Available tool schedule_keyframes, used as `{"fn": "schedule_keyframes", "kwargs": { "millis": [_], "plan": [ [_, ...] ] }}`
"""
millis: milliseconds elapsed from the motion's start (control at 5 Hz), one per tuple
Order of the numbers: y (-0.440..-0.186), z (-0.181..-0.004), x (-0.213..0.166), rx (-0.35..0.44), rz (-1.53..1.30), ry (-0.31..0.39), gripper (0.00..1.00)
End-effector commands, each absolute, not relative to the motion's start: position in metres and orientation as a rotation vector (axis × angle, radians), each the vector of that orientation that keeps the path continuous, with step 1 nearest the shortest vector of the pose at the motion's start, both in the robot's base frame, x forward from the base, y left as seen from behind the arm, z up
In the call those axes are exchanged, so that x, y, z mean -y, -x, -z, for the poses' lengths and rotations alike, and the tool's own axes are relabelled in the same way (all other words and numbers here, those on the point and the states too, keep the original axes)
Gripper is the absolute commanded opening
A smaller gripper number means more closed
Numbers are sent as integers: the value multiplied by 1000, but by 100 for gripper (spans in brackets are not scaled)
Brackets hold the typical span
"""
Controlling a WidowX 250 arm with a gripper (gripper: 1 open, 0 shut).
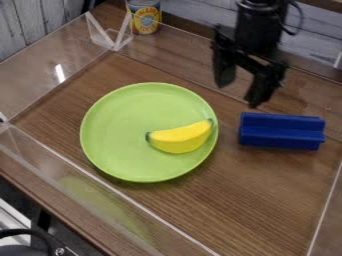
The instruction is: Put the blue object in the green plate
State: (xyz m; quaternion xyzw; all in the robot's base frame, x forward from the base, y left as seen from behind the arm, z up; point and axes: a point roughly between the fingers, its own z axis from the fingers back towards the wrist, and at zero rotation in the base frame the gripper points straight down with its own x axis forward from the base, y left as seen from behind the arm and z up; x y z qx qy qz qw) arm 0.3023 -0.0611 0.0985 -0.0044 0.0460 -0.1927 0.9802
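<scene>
Yellow banana (181, 137) w/ green tip, lying on its side, angled, lower end toward left. Yellow-labelled can (144, 15) upright at top, nr back edge of brown wood table (201, 205). Clear plastic wall (80, 178) along lower left. Also bent clear plastic piece (110, 32) just L of can. Black cable (40, 236) curving in btm-left corner, partly cut off by frame.
</scene>
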Motion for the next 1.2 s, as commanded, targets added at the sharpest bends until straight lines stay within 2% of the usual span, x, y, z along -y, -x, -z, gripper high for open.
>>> {"fn": "schedule_keyframes", "kwargs": {
  "millis": [0, 600, 1000],
  "plan": [
    [-315, -108, 85, -16, 504, -9, 100],
    [-331, -91, 108, 27, 618, -38, 100],
    [-341, -70, 118, 58, 684, -48, 100]
  ]
}}
